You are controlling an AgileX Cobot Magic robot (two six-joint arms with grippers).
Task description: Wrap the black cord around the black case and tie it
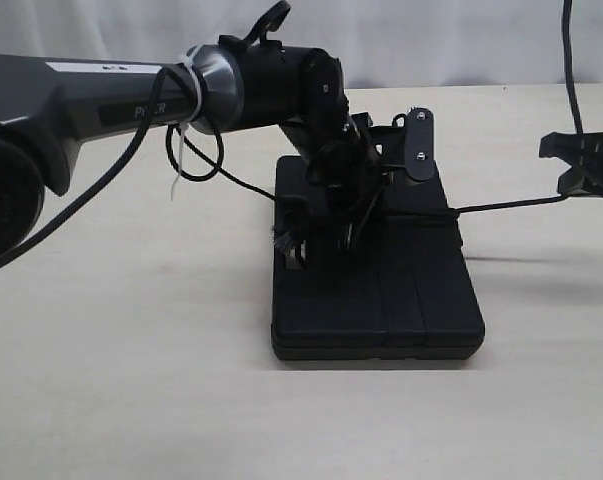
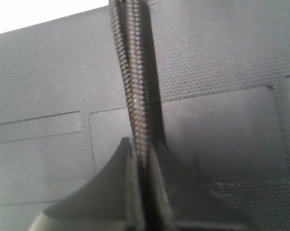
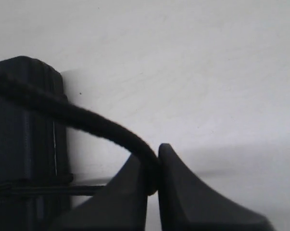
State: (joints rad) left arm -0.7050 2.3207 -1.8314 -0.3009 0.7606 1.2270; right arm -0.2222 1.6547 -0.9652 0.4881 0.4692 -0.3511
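The black case [image 1: 381,300] lies flat on the pale table [image 1: 131,380]. The black cord [image 1: 506,205] crosses its far half and runs straight off to the right. The left gripper [image 2: 141,154] is over the case, jaws closed on the cord. The right gripper [image 3: 153,166], beside the case, likewise clamps the cord.

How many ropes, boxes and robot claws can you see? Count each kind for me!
black cord: 1
black case: 1
grippers: 2, the left gripper and the right gripper, both shut on the black cord
Total: 4
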